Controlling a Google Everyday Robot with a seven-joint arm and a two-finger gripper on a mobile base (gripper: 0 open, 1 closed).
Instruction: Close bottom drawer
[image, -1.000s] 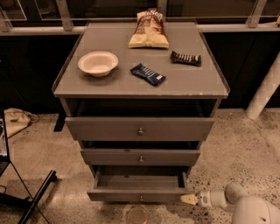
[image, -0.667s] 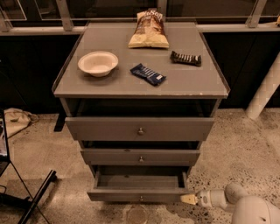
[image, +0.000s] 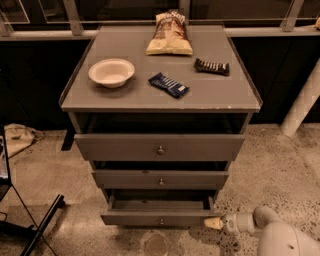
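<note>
The grey cabinet has three drawers, all pulled out a little. The bottom drawer (image: 159, 218) is the lowest and narrowest front, with a small round metal knob (image: 161, 221) at its centre; it stands open and its dark inside shows. My gripper (image: 212, 223) comes in from the lower right on a white arm (image: 272, 235). Its pale tip is at the right end of the bottom drawer's front panel, touching or almost touching it. The mid drawer (image: 161, 179) and the top drawer (image: 160, 146) sit above.
On the cabinet top (image: 225, 92) lie a white bowl (image: 111, 72), a chip bag (image: 169, 34), a blue snack bar (image: 168, 84) and a dark bar (image: 212, 66). A white pole (image: 302, 100) stands right. Black stand legs (image: 40, 225) lie at lower left on the speckled floor.
</note>
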